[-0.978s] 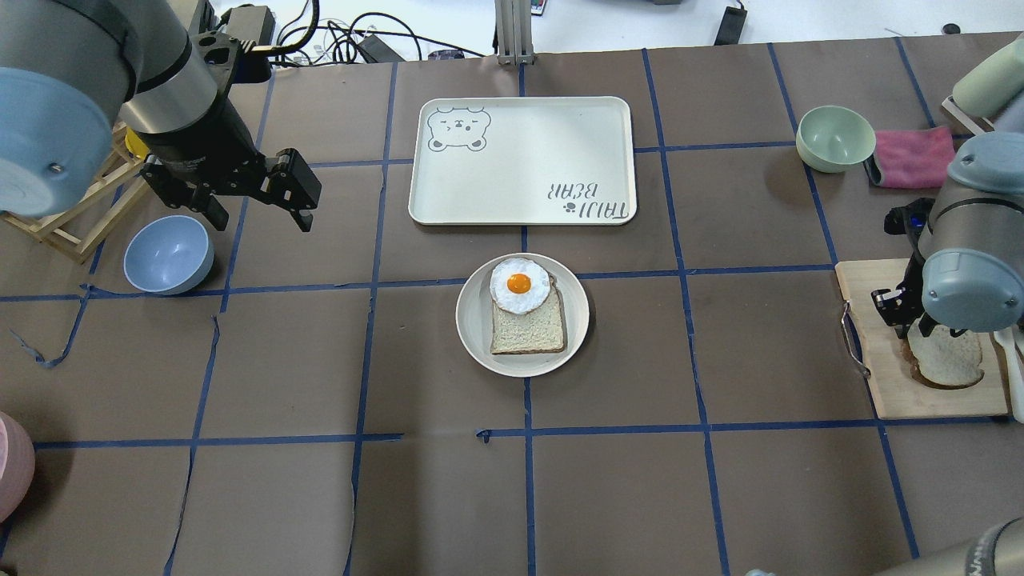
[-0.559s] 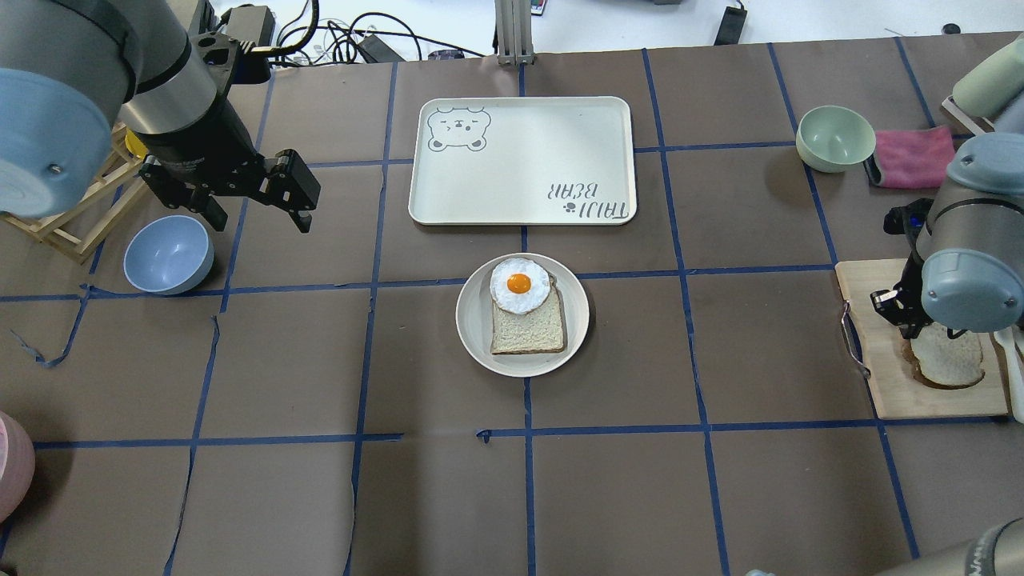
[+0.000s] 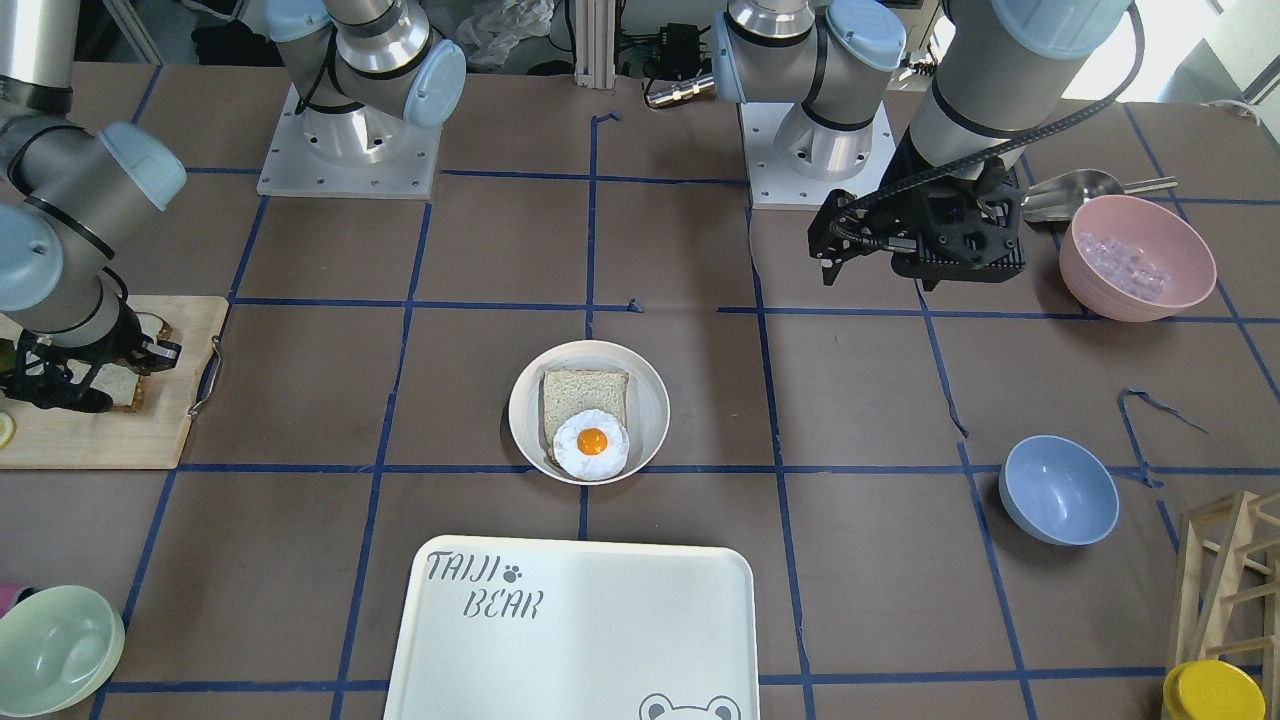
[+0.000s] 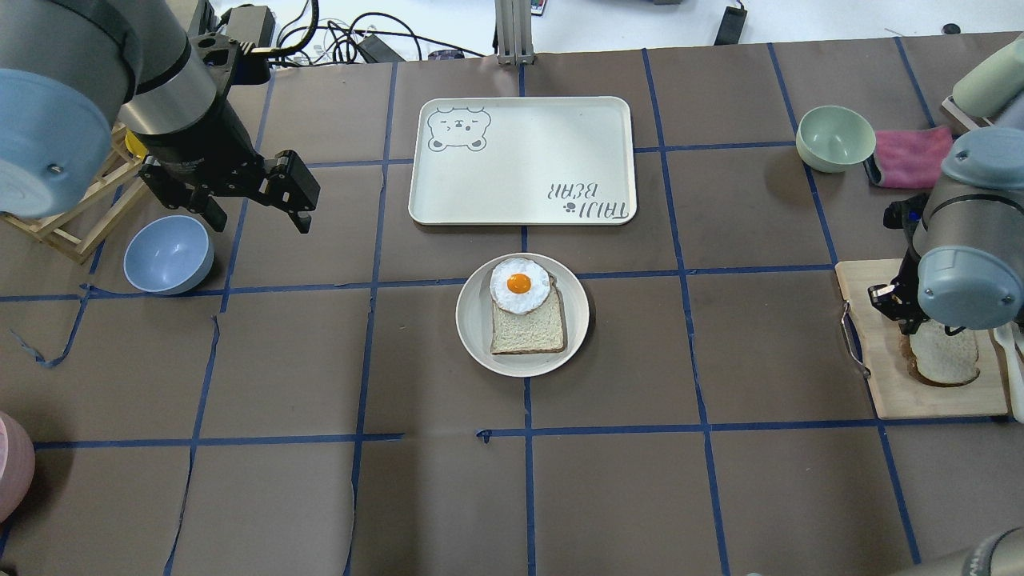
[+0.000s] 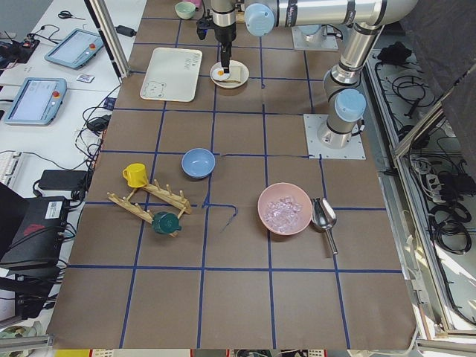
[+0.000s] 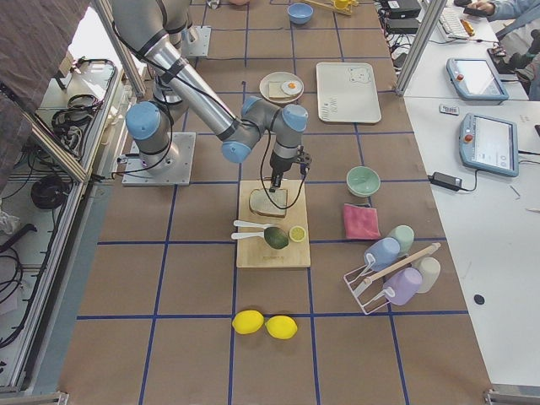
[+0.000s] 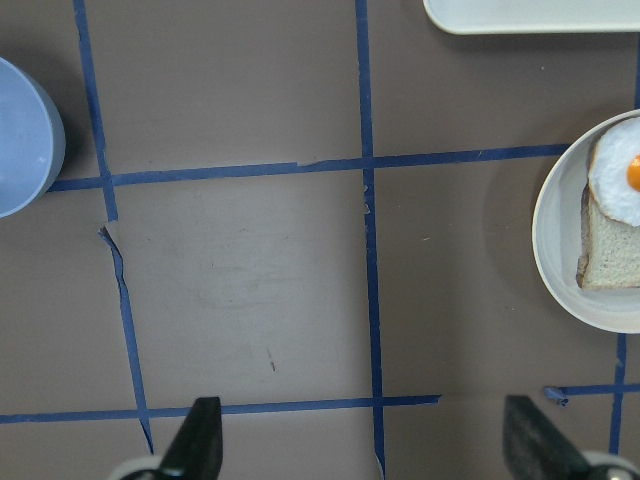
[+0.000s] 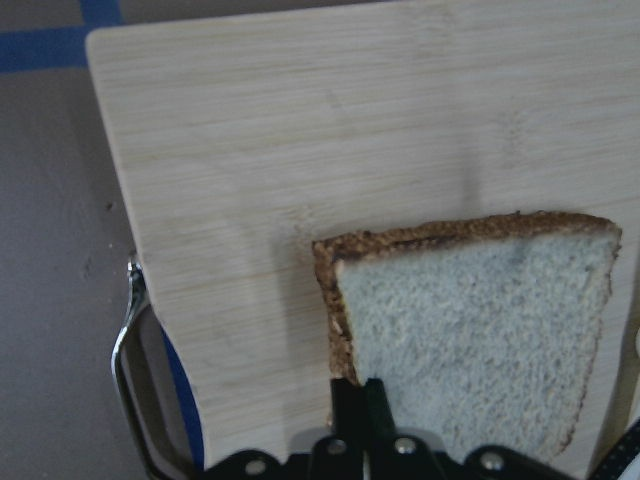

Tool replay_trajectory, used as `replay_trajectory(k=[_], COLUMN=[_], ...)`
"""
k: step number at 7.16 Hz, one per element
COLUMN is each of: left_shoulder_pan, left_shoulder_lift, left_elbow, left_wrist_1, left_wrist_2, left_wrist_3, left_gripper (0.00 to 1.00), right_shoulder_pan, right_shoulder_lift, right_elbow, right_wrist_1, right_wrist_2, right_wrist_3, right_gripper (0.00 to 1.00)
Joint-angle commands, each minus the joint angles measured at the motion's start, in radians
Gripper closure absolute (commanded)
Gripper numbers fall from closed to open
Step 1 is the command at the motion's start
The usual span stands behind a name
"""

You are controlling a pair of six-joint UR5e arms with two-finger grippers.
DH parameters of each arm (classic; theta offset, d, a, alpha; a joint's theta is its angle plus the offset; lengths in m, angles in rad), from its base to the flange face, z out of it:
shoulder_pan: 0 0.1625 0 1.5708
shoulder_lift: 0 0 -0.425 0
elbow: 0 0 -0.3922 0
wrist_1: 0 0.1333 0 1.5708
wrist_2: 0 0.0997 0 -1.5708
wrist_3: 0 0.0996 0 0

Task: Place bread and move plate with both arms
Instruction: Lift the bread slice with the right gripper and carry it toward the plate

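The bread [image 8: 480, 320], a pale slice with a dark brown crust, lies on a wooden cutting board [image 8: 300, 130] at the table's right end; it also shows in the overhead view [image 4: 948, 358]. My right gripper [image 8: 360, 395] is shut on the bread's crust edge, its wrist hiding part of the slice from above. The white plate [image 4: 472, 320] sits mid-table and holds a squarer tan-crust slice [image 4: 528, 330] with a fried egg [image 4: 520, 286]. My left gripper [image 4: 260, 218] hovers open and empty over bare table, left of the plate; its fingers [image 7: 200, 440] stand wide apart.
The TAIJI BEAR tray [image 4: 520, 160] lies just beyond the plate. A blue bowl [image 4: 168, 254] and a wooden rack [image 4: 64, 216] are at the left. A green bowl [image 4: 835, 138] and a pink cloth [image 4: 912, 156] are at the far right. A pink bowl [image 3: 1137, 257] stands near the left arm.
The right wrist has shifted slightly and the bread under it has moved a little with it. The left arm has barely moved.
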Motion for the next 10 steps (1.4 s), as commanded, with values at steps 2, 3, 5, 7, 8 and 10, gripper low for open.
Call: replay_trajectory(k=[2,3,5,7,8,10], left_shoulder_pan=[0.005,0.005,0.005,0.005,0.005,0.011], left_shoulder_lift=[-0.001,0.001,-0.002,-0.002,-0.004,-0.002], left_elbow=[0.002,0.002,0.002,0.004,0.002,0.002], left_wrist_1=[0.002,0.002,0.002,0.002,0.0,-0.001], left_wrist_2=[-0.002,-0.002,-0.002,-0.002,0.0,0.0], left_wrist_3=[0.001,0.001,0.001,0.0,0.0,0.0], left_gripper=[0.0,0.0,0.0,0.0,0.0,0.0], right_shoulder_pan=[0.106,0.181,0.435,0.63,0.733,0.912], right_shoulder_lift=[-0.127,-0.138,-0.129,-0.042,0.007,0.081], right_elbow=[-0.067,-0.175,-0.423,-0.521,-0.52,-0.497], right_wrist_1=[0.13,0.294,0.451,0.518,0.504,0.377], right_wrist_2=[-0.033,-0.034,-0.044,0.084,0.167,0.196], right_wrist_3=[0.041,0.1,0.278,0.549,0.681,0.782], right_gripper=[1.0,1.0,1.0,1.0,1.0,1.0])
